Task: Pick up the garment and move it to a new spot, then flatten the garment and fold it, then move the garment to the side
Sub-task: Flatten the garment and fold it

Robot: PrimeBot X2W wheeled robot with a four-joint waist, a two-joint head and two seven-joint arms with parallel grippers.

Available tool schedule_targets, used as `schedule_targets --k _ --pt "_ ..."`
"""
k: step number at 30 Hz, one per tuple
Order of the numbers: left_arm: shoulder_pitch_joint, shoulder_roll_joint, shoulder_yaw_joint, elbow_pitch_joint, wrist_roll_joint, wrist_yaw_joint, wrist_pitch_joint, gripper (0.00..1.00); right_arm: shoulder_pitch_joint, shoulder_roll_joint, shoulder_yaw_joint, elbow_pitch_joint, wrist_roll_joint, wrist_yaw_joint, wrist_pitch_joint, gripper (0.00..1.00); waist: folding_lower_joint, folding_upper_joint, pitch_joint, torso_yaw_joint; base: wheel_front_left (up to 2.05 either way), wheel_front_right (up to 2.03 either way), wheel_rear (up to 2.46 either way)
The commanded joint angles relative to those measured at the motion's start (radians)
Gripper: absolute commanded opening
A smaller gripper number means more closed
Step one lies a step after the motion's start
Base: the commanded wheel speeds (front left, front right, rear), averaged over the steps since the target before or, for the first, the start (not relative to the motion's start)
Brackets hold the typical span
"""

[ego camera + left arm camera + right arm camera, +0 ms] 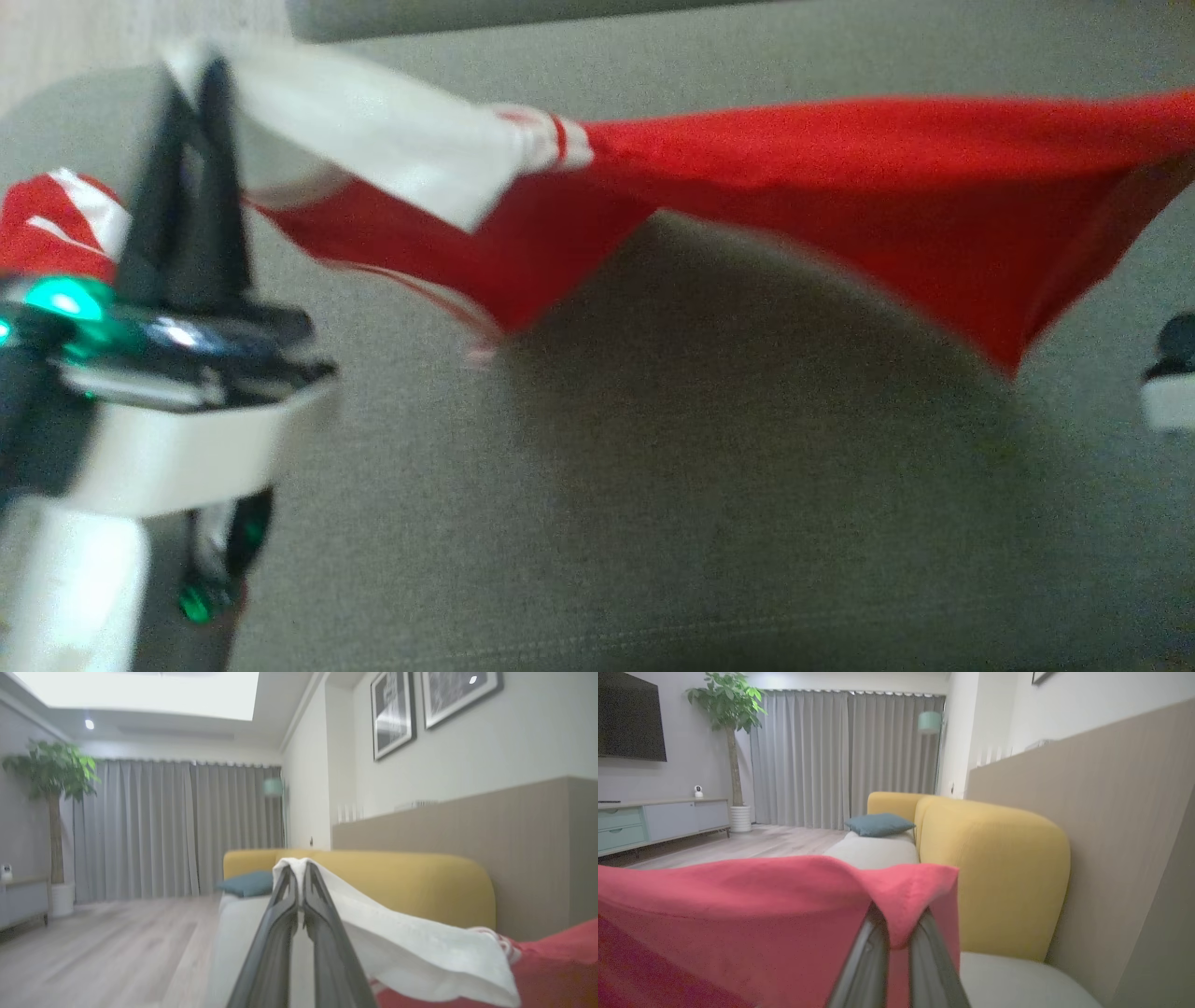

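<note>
Above the grey cushion point(653, 523), left gripper point(198, 79) and right gripper point(900, 921) each clamp the seemingly taut red-and-white garment point(840, 187).

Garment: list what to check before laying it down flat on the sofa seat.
1. Left gripper shut on the garment, at its white edge: ok.
2. Right gripper shut on its red edge: ok.
3. Garment spread between both grippers above the sofa seat: ok.
4. Garment free of folds: not ok, a white flap lies over the red.
5. Hanging corners off the seat: cannot tell.
6. Red-and-white bunch by the left wrist belonging to this garment: cannot tell.
</note>
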Motion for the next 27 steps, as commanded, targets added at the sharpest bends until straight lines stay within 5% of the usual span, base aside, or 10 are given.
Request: schedule_targets --k 1,8,14,20,27 --pt "-0.102 0.033 0.062 -0.074 0.017 0.006 -0.002 0.00 -0.071 -0.041 0.003 -0.063 0.005 0.004 0.024 0.00 0.0000 0.0000 -0.039 0.003 0.00 0.00 0.00" --pt "-0.305 0.058 0.074 -0.143 0.034 -0.015 0.057 0.00 -0.188 -0.088 -0.003 -0.117 0.050 0.004 0.129 0.00 0.0000 0.0000 -0.097 -0.003 0.00 0.00 0.00" --pt "-0.391 0.035 0.046 -0.017 -0.013 -0.040 0.086 0.00 -0.242 -0.072 0.022 -0.065 0.103 0.004 0.167 0.00 0.0000 0.0000 -0.094 -0.012 0.00 0.00 0.00" --pt "-0.481 -0.004 0.030 0.180 -0.058 -0.064 0.063 0.00 -0.341 -0.053 0.062 0.075 0.160 0.004 0.137 0.00 0.0000 0.0000 -0.053 -0.019 0.00 0.00 0.00" --pt "-0.747 -0.066 0.025 0.612 -0.089 -0.117 -0.062 0.00 -0.641 -0.032 0.175 0.435 0.223 0.004 0.004 0.00 0.0000 0.0000 0.017 -0.036 0.00 0.00 0.00"
